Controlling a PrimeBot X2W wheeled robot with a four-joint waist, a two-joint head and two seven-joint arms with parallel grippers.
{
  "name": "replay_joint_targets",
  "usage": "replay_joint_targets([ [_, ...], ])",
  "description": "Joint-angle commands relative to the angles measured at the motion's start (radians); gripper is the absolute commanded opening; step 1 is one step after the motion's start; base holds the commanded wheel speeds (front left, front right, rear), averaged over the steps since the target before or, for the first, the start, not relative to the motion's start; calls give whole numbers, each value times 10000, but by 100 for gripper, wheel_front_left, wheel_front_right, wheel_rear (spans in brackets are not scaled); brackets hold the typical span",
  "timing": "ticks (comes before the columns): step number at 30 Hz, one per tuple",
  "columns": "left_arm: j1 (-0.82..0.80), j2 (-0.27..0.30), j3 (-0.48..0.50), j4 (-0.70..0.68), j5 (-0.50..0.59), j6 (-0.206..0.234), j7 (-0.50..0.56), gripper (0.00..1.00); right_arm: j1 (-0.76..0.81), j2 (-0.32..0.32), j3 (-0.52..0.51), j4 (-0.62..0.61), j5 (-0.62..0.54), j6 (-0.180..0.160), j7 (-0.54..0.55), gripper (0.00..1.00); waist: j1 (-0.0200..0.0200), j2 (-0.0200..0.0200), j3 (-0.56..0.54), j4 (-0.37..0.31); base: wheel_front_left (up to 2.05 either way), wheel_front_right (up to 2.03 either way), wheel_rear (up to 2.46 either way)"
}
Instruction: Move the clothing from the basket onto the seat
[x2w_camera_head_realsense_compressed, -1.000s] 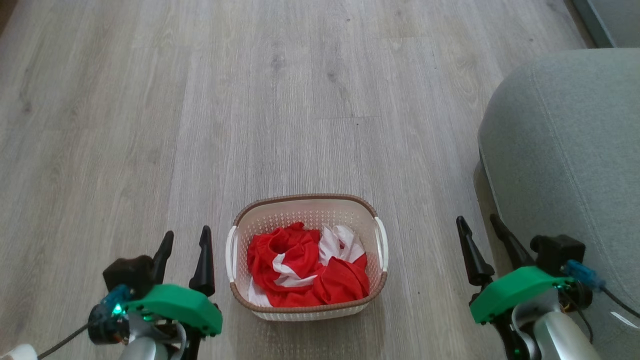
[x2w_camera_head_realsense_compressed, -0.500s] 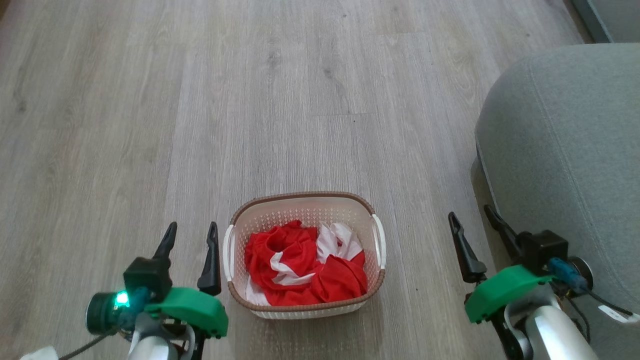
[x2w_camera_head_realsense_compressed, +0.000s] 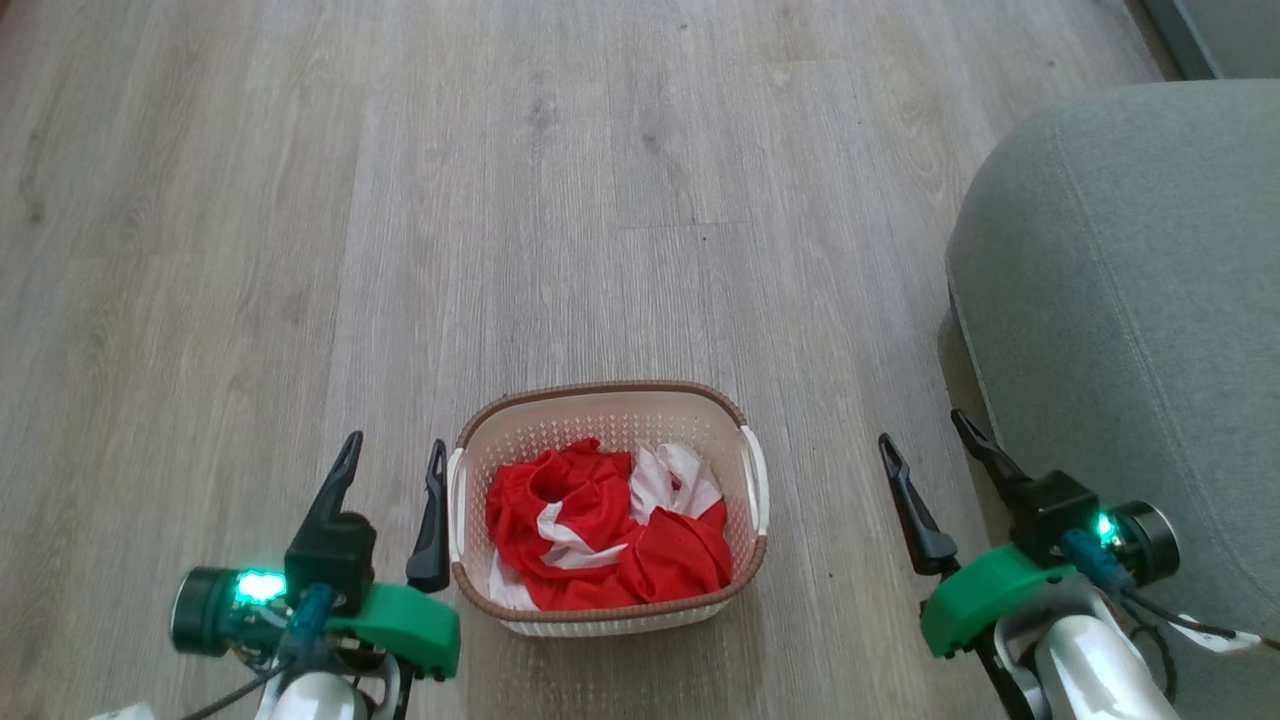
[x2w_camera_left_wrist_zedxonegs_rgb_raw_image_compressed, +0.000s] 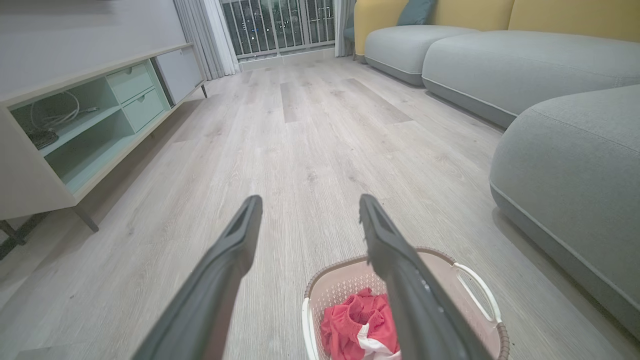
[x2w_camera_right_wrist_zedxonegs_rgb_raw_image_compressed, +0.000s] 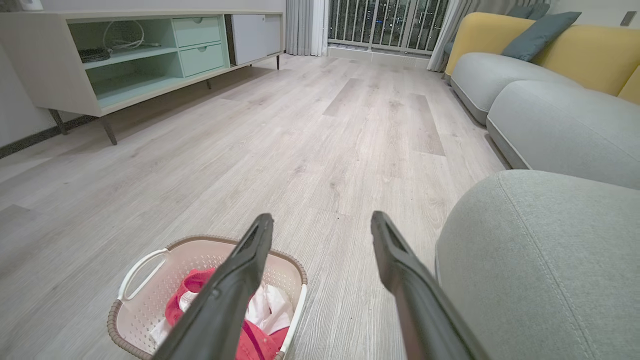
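While both hang low w/ jaws spread wide & empty, left gripper (x2w_camera_head_realsense_compressed: 395, 441) sits just beside the basket (x2w_camera_head_realsense_compressed: 600, 387), right gripper (x2w_camera_head_realsense_compressed: 921, 428) between basket & seat (x2w_camera_head_realsense_compressed: 1130, 300) edge. Red-and-white clothing (x2w_camera_head_realsense_compressed: 600, 530) lies all inside the basket, below its brown rim. Wood floor (x2w_camera_head_realsense_compressed: 500, 200) ahead is open; seat's rounded corner is close on the right. Vs a sec ago: both grippers edged in toward the basket, wrists rolled, jaws same

fingers (x2w_camera_left_wrist_zedxonegs_rgb_raw_image_compressed: 235, 250) spread wide | clothing (x2w_camera_left_wrist_zedxonegs_rgb_raw_image_compressed: 350, 325) in basket (x2w_camera_left_wrist_zedxonegs_rgb_raw_image_compressed: 340, 287) — on floor (x2w_camera_left_wrist_zedxonegs_rgb_raw_image_compressed: 310, 125) | seat (x2w_camera_left_wrist_zedxonegs_rgb_raw_image_compressed: 575, 165) beside
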Motion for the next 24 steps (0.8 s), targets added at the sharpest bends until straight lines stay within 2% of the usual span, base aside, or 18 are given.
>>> replay_joint_targets([
  [1, -502, 99, 297, -384, 153, -42, -126, 100, -496, -68, 218, -276, -138, -2, -136, 100, 0, 0, -12, -4, 0, 0, 0],
  [13, -493, -142, 629, -243, 48, -485, -126, 100, -496, -28, 79, -272, 196, -2, -136, 100, 0, 0, 48, -29, 0, 0, 0],
  [24, -613, -282, 822, -278, 134, -687, -126, 100, -647, -16, 51, -396, 382, -2, -136, 100, 0, 0, 454, -89, 0, 0, 0],
])
